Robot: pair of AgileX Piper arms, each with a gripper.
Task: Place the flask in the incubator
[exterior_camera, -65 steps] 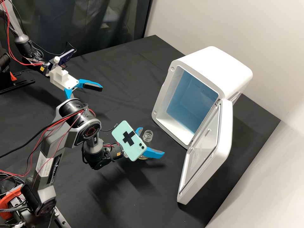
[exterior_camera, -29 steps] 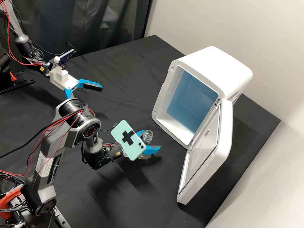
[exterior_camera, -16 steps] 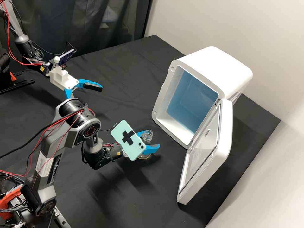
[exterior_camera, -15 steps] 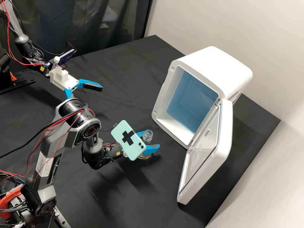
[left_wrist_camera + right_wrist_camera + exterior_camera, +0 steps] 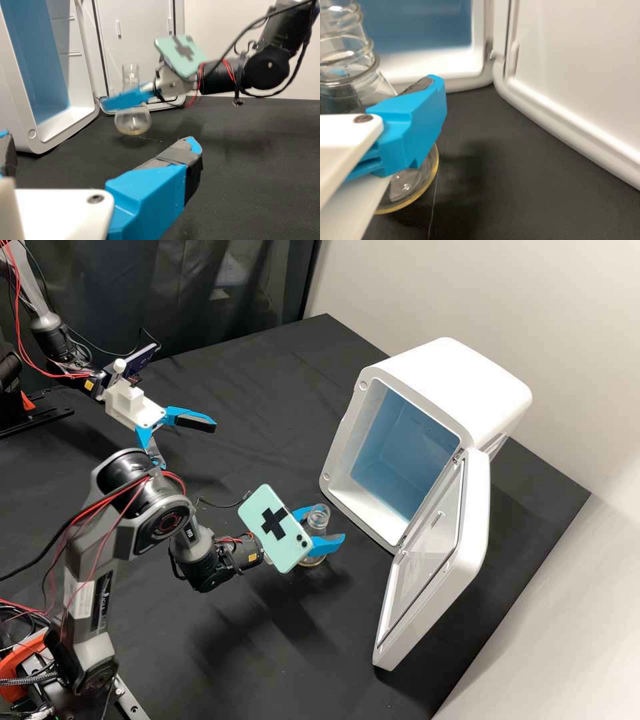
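Observation:
A clear round-bottomed flask (image 5: 320, 513) with a little yellowish liquid hangs just above the bench, tilted slightly. My right gripper (image 5: 319, 529) is shut on its neck, in front of the open incubator (image 5: 440, 383). The right wrist view has the flask (image 5: 347, 55) close beside one blue finger (image 5: 415, 120). From the left wrist view I see the flask (image 5: 132, 117) held by the right gripper (image 5: 131, 98). My left gripper (image 5: 179, 435) stands open with nothing in it, at the back left, well away from the flask.
The incubator is white with a blue inside (image 5: 400, 453). Its door (image 5: 437, 540) swings out to the right toward the bench's front. A mint phone (image 5: 275, 527) sits on the right wrist. The bench edge (image 5: 533, 560) runs close behind the incubator.
The right gripper closed on the flask's neck, then raised it a little and carried it slightly toward the incubator. The right arm's elbow dropped back. The left arm stayed still.

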